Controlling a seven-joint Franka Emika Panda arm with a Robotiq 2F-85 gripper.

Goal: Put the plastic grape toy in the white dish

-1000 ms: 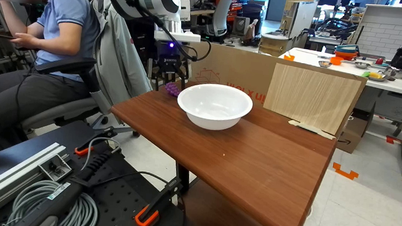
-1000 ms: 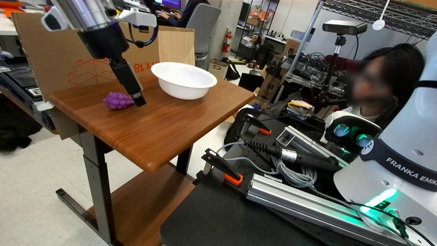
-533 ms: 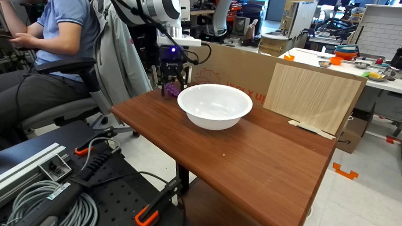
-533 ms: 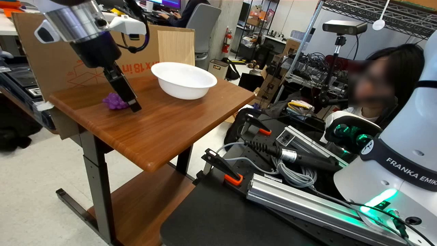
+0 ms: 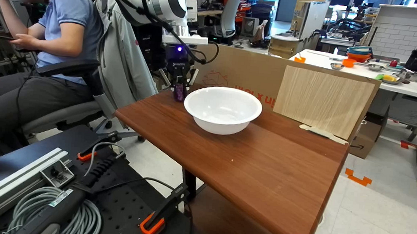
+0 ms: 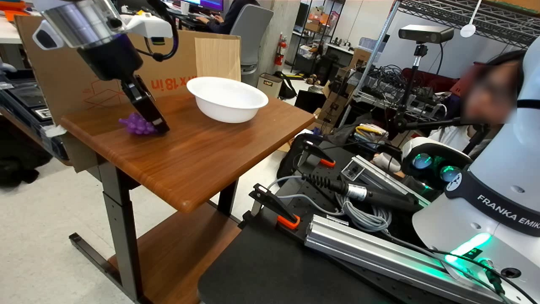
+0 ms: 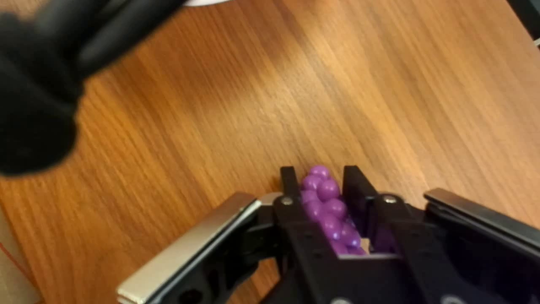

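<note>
The plastic grape toy (image 7: 328, 211) is a purple lumpy bunch lying lengthwise between the black fingers of my gripper (image 7: 319, 169), which is shut on it. In an exterior view the grape toy (image 6: 137, 124) sticks out behind the fingertips, low over the tabletop; whether it still touches the wood I cannot tell. My gripper (image 5: 179, 97) points down near the table's far corner in an exterior view. Close beside it stands the white dish (image 5: 222, 112), a wide round bowl, upright; its inside looks empty in both exterior views. Only a sliver of the dish's rim (image 7: 206, 1) shows in the wrist view.
The brown wooden table (image 5: 271, 176) has a cardboard wall (image 5: 244, 67) along its back, with a light wood panel (image 5: 324, 101) against it. A person (image 5: 60, 30) sits beyond the table's end. A black clamp (image 6: 274, 204) grips the robot's base table.
The gripper has come down over the grape toy and its fingers have closed on it. The toy has shifted and turned a little. The white dish stands where it was.
</note>
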